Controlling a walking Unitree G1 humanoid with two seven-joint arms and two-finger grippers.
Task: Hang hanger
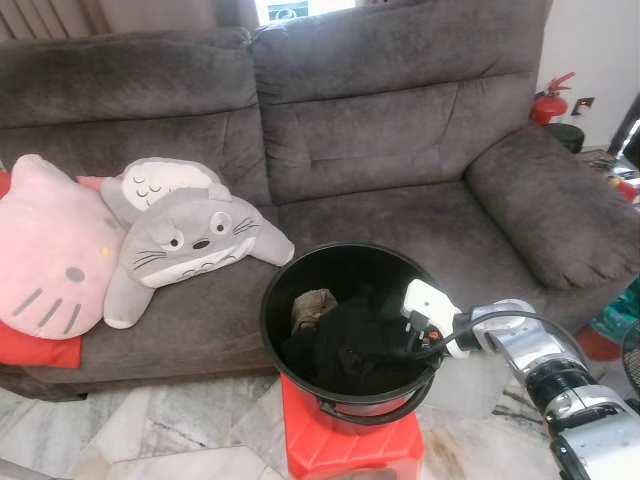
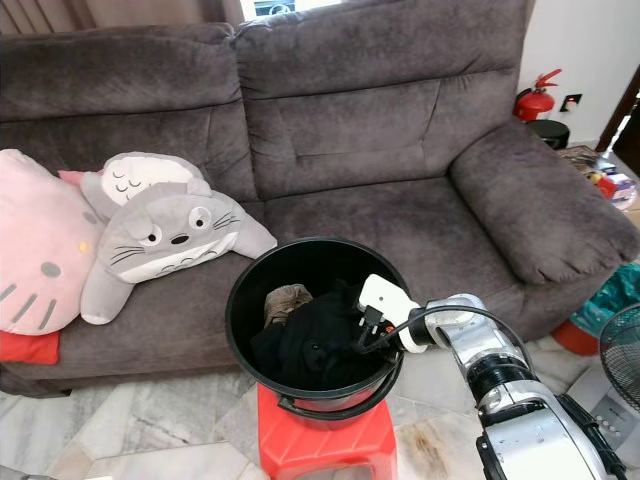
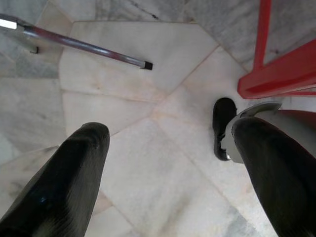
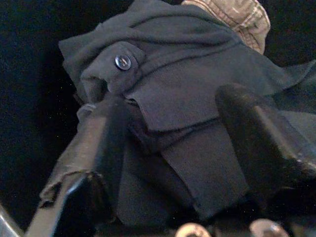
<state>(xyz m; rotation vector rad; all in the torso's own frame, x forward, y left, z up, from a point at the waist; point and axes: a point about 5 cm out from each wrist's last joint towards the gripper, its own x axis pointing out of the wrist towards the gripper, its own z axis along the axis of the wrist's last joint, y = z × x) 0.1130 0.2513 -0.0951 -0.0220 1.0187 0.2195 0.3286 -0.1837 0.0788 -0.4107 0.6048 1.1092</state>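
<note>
- Right gripper (image 4: 168, 143), fingers spread wide, reaches into bucket (image 2: 240, 300) over dark cloth (image 4: 197, 89).
- Cloth looks soft, light, floppy; pinch a thick fold near the button (image 4: 122, 61).
- No hanger visible.
- Left gripper (image 3: 168, 163) hangs open above the floor.

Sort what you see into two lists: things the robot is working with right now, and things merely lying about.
In use:
right gripper, fingers open around the dark garment
dark garment with a button
black bucket
red stool under it

Lying about:
grey plush
pink cushion
sofa
fire extinguisher
left gripper, open above the floor
</note>
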